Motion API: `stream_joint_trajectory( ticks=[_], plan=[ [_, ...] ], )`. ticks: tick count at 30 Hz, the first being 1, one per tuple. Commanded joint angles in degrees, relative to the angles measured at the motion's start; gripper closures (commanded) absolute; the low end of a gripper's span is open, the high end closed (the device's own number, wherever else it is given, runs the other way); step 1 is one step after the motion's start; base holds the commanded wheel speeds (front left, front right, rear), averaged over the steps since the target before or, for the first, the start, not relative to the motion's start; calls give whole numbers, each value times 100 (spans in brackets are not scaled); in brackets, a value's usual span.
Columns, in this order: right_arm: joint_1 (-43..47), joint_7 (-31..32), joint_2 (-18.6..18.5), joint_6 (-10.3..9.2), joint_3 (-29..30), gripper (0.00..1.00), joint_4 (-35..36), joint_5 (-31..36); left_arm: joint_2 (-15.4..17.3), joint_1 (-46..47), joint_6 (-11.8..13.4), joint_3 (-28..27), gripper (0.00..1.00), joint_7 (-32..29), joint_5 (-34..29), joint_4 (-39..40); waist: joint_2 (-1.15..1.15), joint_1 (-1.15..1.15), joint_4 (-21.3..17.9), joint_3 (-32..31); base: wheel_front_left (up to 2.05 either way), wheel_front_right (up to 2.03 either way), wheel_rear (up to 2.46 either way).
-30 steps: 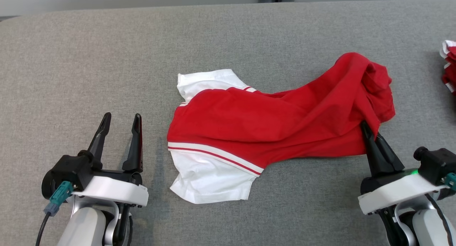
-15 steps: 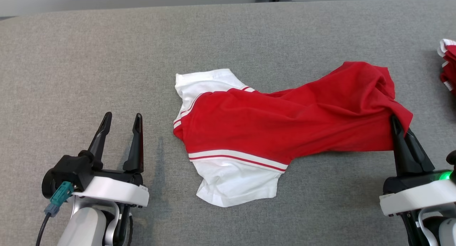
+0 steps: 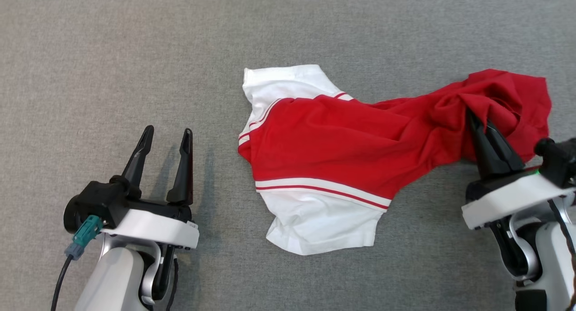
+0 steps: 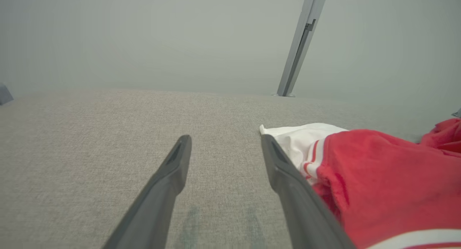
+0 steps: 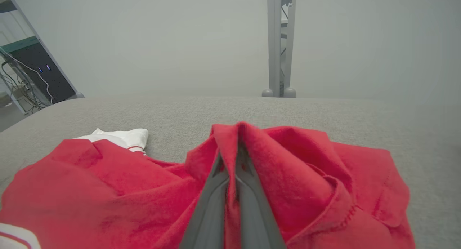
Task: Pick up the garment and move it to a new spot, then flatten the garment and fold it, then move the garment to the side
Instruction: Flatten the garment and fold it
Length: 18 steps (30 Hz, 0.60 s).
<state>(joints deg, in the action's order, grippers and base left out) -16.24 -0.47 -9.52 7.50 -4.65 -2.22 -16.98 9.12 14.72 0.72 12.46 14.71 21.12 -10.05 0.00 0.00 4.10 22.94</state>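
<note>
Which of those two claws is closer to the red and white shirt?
Right. The right gripper pinches the shirt's bunched red end; the left gripper sits open beside it, not touching.

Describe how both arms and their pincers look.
The left pincer and right pincer each have two long, tapering black fingers on a black base, then a white collar and a pale grey forearm. A teal connector with a dark cable sits at the left wrist; a green light glows on the right.

Crumpled red-and-white garment (image 3: 333, 153) between right gripper's (image 3: 472, 115) fingers (image 3: 490, 146)
</note>
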Motion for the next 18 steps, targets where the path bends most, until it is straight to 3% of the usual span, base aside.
stream_joint_trajectory(
  ticks=[1, 5, 7, 8, 9, 18],
  plan=[
    [-188, -62, -75, -1, -80, 100, -192, -49, -3, 180, -27, 3, 0, 29, -13, -26, 0, 0, 100, 106, 0, 0, 0],
    [-455, -181, -129, -1, -266, 100, -646, -121, -38, 200, -65, 19, 0, 34, -34, -78, 0, 0, 141, 150, 0, 0, 0],
    [-534, -263, -139, -1, -341, 54, -792, -133, -56, 239, -63, 20, 0, 39, -47, -102, 0, 0, 137, 156, 0, 0, 0],
    [-558, -298, -146, -1, -380, 7, -851, -135, -60, 254, -59, 14, 0, 42, -51, -111, 0, 0, 124, 151, 0, 0, 0],
    [-570, -339, -145, -1, -416, 0, -892, -140, -61, 262, -58, 10, 0, 44, -54, -117, 0, 0, 105, 139, 0, 0, 0],
    [-241, -592, -163, -1, -427, 0, -782, -80, -83, 141, -60, -52, 0, 49, -98, -178, 0, 0, -67, -137, 0, 0, 0]
  ],
)
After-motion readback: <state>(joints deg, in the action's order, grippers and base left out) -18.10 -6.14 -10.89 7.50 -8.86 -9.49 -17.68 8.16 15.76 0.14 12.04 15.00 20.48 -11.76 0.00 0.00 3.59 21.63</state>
